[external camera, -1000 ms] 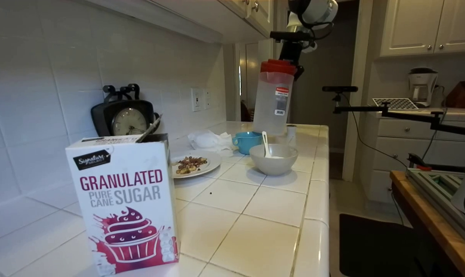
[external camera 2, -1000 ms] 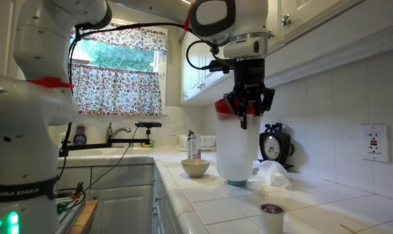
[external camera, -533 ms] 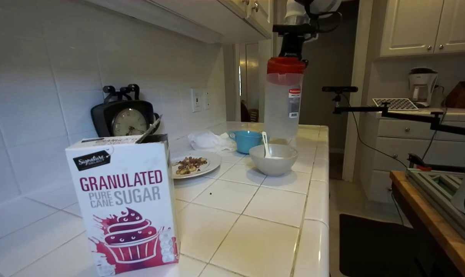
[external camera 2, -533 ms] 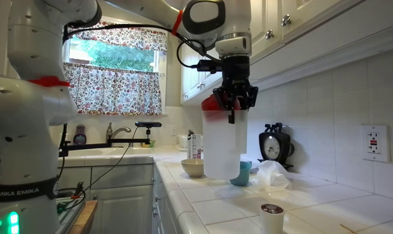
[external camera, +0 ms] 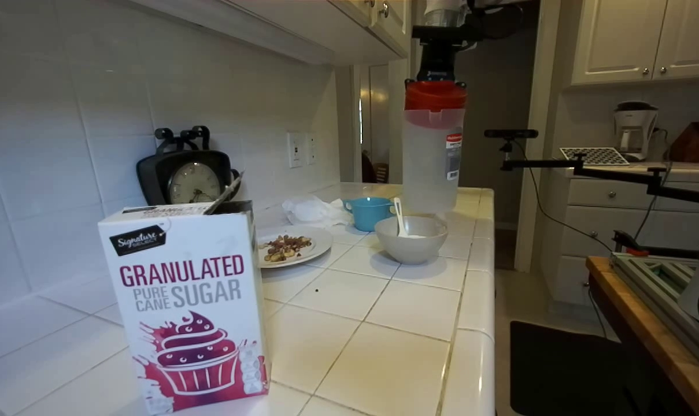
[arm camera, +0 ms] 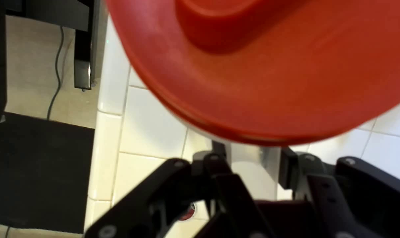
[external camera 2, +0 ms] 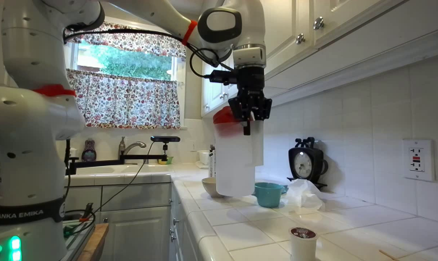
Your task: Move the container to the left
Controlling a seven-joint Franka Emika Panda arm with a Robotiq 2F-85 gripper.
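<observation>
Carried left since a second ago, as seen in an exterior view, is the container (external camera 2: 235,163), now held pretty much upright where a clear lean could be seen before. The arm (external camera 2: 34,116) has been swung along with it. The red lid (external camera 2: 226,115) is on, and the whole thing is held up in midair over the tiled counter (external camera: 384,346). As for the gripper (arm camera: 252,158), it's clamped on the container's handle (external camera 2: 258,145), which is pinched from both sides in the wrist view. Further out, the white bowl (external camera 2: 208,186) is partly covered by the container in an exterior view; a white utensil (external camera: 399,216) is propped in that bowl. Near the bowl, a blue cup (external camera 2: 268,196) can be spotted, with a crumpled white sheet (external camera 2: 302,197) near it. Some nuts (external camera: 288,248) are heaped on a plate (external camera: 325,245). Closest to the camera in an exterior view, the sugar box (external camera: 181,300) is stood upright, and a black clock (external camera: 194,184) is partly hidden behind it.
</observation>
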